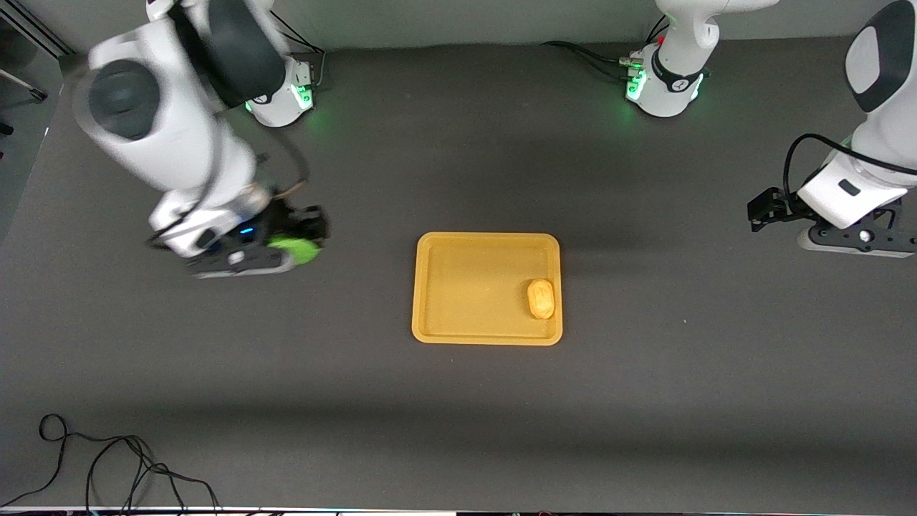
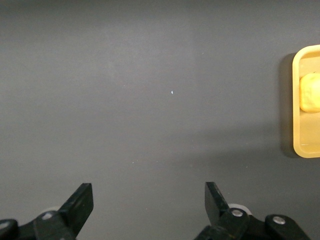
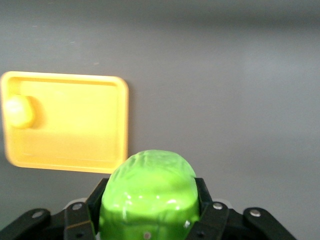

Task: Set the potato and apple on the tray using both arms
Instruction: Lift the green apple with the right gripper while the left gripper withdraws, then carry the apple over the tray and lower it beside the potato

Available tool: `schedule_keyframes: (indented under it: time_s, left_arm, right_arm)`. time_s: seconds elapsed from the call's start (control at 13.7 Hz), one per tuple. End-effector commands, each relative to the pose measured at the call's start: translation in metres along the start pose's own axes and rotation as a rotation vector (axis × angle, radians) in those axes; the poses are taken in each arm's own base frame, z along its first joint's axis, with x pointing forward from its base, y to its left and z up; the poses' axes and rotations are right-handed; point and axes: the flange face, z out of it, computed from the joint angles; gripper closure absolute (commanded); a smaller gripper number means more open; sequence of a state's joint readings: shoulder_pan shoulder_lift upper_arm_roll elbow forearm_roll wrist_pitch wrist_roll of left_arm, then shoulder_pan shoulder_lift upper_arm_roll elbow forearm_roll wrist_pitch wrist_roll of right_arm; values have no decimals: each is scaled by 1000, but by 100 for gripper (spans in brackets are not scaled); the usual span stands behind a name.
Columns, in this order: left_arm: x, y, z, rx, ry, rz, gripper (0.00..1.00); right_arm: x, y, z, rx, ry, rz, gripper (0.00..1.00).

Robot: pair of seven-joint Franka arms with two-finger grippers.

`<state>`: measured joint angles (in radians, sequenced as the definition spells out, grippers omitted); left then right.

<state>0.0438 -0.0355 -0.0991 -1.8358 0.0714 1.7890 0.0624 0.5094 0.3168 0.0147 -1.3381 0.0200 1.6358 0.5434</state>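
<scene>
Apple [image 1: 296, 248] sits pinched between the fingers of my right gripper [image 1: 290, 240], which is up in the air over the bare desk toward the right arm's end, well apart from the tray [image 1: 487, 247]. In the right wrist view the green ball [image 3: 148, 192] fills the space between my fingers, squeezed on both sides, and the tray [image 3: 75, 80] lies ahead of it and to the left, its long edge turned toward me.

That is the relation my coming move turns on, as I judge it: the tray lies toward the middle of the desk from the apple, so I have to carry sideways along the desk's length to get over the near short rim.

Potato [image 1: 541, 298] already lies in the tray, close against the rim at the left arm's end, its long axis running from the robots' edge of the desk toward the camera's edge. The half of the tray nearest my right arm is free, so I would aim there.

My left gripper [image 1: 765, 209] waits over the desk near the left arm's edge, fingers spread wide and holding nothing.
</scene>
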Motion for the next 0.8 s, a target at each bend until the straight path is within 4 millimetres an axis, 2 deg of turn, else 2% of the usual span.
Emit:
schedule_keyframes:
  time_s: [0.0,0.15,0.22,0.29,0.44,0.73]
  left_arm:
    - [-15,-16,4,-3,-35,40,1]
    - [-17,-18,5,-5,-48,51,1]
    - [-18,-20,5,-6,-54,48,1]
    - [-19,-29,5,-8,-55,39,1]
    - [-19,-30,5,-8,-54,37,1]
    - [-22,-38,8,-10,-75,55,1]
  right_arm:
    - [-13,-102,24,-1,24,94,53]
    - [-32,-163,51,6,29,155,53]
    - [-39,-188,72,6,33,169,53]
    - [-42,-203,94,12,45,168,53]
    - [-33,-218,146,-13,83,171,53]
    - [-17,-232,254,-49,137,152,53]
